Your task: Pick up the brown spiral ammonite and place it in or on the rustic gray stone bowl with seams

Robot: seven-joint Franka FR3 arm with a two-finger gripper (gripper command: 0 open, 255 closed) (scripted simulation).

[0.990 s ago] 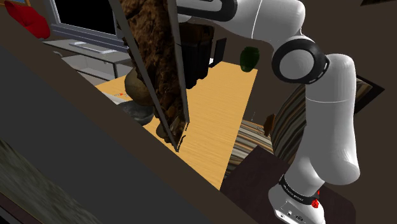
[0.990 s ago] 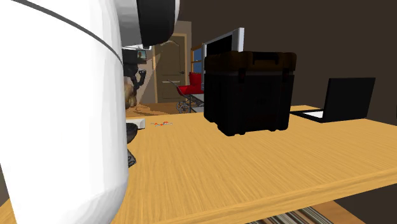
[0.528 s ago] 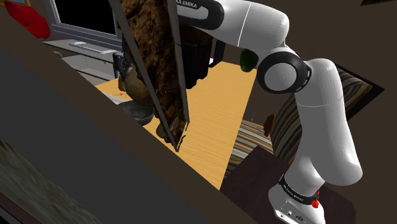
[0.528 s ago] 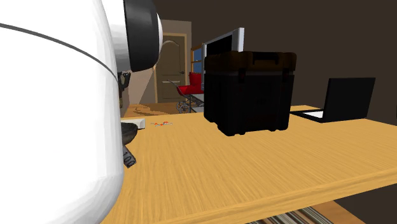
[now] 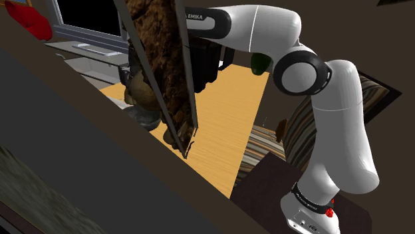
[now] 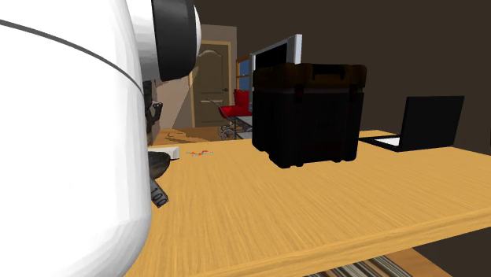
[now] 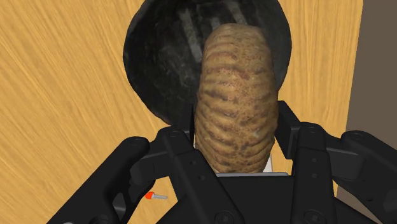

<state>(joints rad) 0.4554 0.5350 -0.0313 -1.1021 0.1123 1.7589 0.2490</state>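
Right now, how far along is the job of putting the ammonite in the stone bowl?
Done: the gripper is shut on the brown ribbed ammonite, lifted off the wooden table. In hand: the ammonite hangs above the dark stone bowl. Left: lower it and release it into the bowl.

Only one bit we can actually read: "EMIKA" in white on the dark band (image 5: 201, 18) of the white arm (image 5: 346, 133), shoulder view (anything before it is hidden). The black ring (image 5: 309, 199) at its base has white lettering too, unreadable for us.
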